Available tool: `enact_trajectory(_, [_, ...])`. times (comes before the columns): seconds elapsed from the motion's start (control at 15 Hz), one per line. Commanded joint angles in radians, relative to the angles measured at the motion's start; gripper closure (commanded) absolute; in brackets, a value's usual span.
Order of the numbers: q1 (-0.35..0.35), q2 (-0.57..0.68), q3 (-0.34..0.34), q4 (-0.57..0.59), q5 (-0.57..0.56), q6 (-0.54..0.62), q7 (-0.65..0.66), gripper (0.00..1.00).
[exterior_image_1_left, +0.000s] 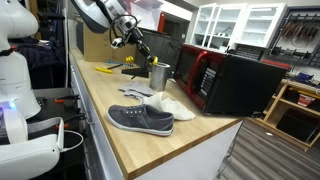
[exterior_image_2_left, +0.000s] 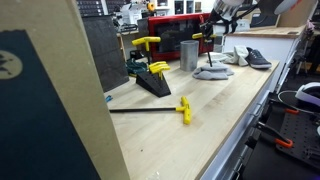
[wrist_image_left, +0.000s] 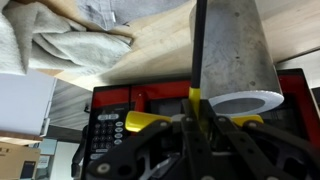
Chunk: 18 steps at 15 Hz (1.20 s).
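Note:
My gripper (exterior_image_1_left: 122, 42) (exterior_image_2_left: 214, 31) (wrist_image_left: 197, 128) is shut on a yellow T-handle hex key (wrist_image_left: 148, 122), with the handle across the jaws. Its black shaft (wrist_image_left: 198, 45) (exterior_image_1_left: 141, 52) points away from the jaws and lies alongside a grey metal cup (wrist_image_left: 235, 55). In both exterior views the gripper hangs just above and beside the cup (exterior_image_1_left: 159, 74) (exterior_image_2_left: 189, 55), which stands upright on the wooden bench. The shaft tip is outside the cup.
A grey shoe (exterior_image_1_left: 140, 119) (exterior_image_2_left: 256, 57) and a pale cloth (exterior_image_1_left: 166, 103) (exterior_image_2_left: 212, 72) lie near the cup. A red-and-black microwave (exterior_image_1_left: 228, 80) stands behind it. A rack of yellow-handled keys (exterior_image_2_left: 148, 72) and a loose key (exterior_image_2_left: 184, 108) sit on the bench.

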Motion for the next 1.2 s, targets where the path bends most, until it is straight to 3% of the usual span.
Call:
enact_trajectory(0.0, [0.001, -0.042, 0.024, 0.039, -0.071, 0.019, 0.063, 0.97])
enact_trajectory(0.53, [0.005, -0.085, 0.052, 0.152, -0.241, 0.024, 0.149, 0.97])
enact_trajectory(1.13, [0.024, -0.053, 0.063, 0.297, -0.492, -0.039, 0.330, 0.97])
